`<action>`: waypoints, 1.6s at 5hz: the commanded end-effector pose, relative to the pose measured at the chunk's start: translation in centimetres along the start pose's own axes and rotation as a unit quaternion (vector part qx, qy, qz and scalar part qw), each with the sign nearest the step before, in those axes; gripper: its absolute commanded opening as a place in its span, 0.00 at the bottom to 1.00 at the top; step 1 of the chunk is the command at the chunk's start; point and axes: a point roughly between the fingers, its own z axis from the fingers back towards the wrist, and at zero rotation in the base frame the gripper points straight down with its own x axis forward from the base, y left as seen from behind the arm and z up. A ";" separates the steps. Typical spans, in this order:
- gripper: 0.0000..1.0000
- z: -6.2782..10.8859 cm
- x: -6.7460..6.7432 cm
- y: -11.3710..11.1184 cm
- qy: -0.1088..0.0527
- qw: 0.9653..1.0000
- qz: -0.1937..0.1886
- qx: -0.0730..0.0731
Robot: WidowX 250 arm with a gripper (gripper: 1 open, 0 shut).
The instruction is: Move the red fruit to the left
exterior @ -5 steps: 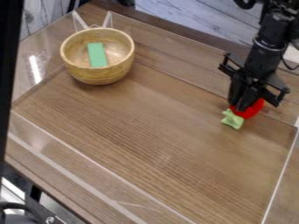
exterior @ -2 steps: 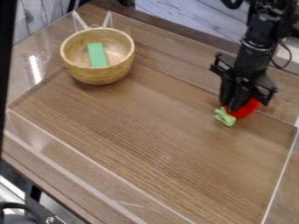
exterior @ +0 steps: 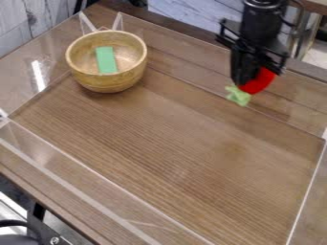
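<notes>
The red fruit (exterior: 259, 82), small and glossy with a light green leafy end (exterior: 238, 95), hangs above the wooden table near the far right. My gripper (exterior: 253, 78) comes down from the top of the view and is shut on the fruit's upper part. The fruit's leafy end points down and to the left, clear of the tabletop.
A wooden bowl (exterior: 84, 69) with a flat green block (exterior: 105, 59) inside stands at the back left. A clear raised rim (exterior: 153, 227) runs round the wooden table (exterior: 166, 153). Pale floor and dark equipment lie beyond the far edge.
The gripper has closed on the red fruit, lifted it off the table and carried it up and a little left toward the far edge.
</notes>
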 end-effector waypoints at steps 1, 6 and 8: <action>0.00 0.9 0.6 1.1 -0.036 0.999 -0.020 -0.003; 0.00 0.2 1.3 0.0 -0.051 0.997 0.051 -0.015; 0.00 2.8 -0.1 1.4 -0.055 0.995 0.077 -0.020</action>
